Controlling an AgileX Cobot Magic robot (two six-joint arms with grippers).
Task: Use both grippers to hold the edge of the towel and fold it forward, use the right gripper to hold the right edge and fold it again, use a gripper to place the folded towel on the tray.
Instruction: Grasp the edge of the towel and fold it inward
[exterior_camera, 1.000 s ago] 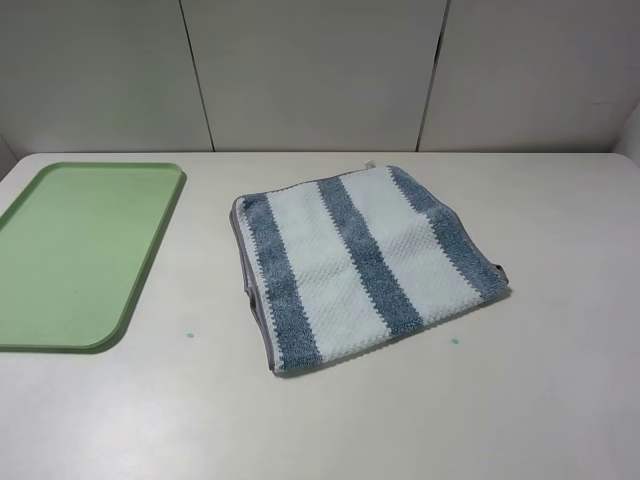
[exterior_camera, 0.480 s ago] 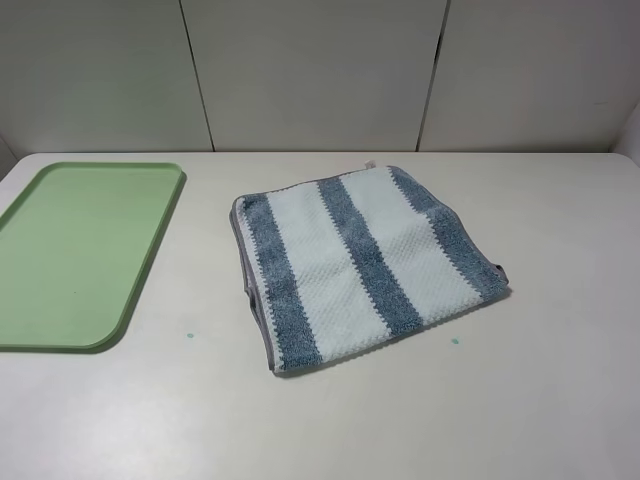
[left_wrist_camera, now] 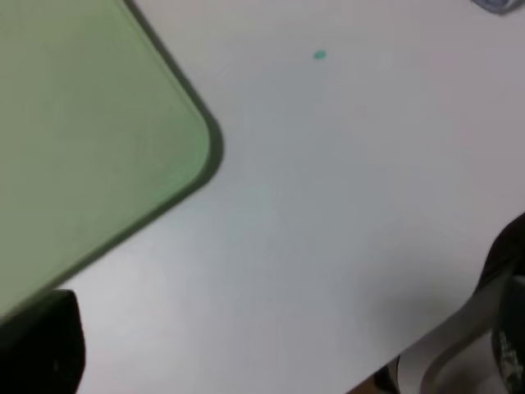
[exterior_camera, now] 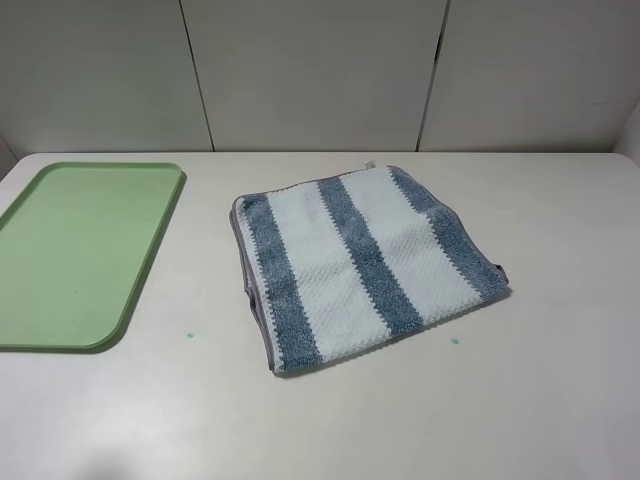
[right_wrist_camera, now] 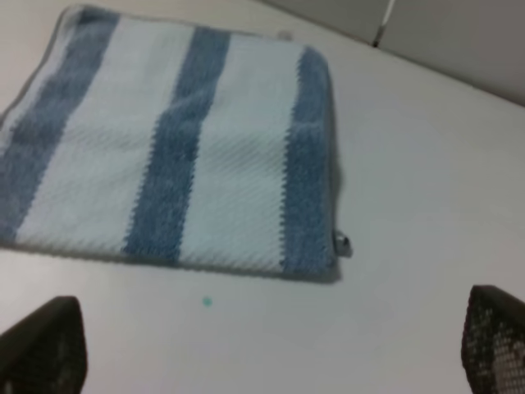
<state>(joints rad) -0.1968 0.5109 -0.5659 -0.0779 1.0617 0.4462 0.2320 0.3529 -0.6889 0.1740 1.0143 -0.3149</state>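
The striped blue-and-white towel [exterior_camera: 365, 265] lies flat in the middle of the table, turned slightly, with its grey hem [exterior_camera: 246, 285] along the left side. The light-green tray [exterior_camera: 80, 250] sits to its left with nothing on it. Neither arm shows in the high view. In the right wrist view my right gripper [right_wrist_camera: 271, 349] is open, its dark fingertips [right_wrist_camera: 41, 349] wide apart, short of the towel [right_wrist_camera: 180, 148] and its small loop [right_wrist_camera: 340, 244]. My left gripper [left_wrist_camera: 279, 353] is open over bare table beside the tray's rounded corner [left_wrist_camera: 193, 156].
The white table [exterior_camera: 560, 400] ends at a pale panelled wall [exterior_camera: 310, 70] behind. Small green dots mark the tabletop near the towel's front corners [exterior_camera: 187, 336] [exterior_camera: 455, 341]. The table's front edge shows in the left wrist view [left_wrist_camera: 443, 345].
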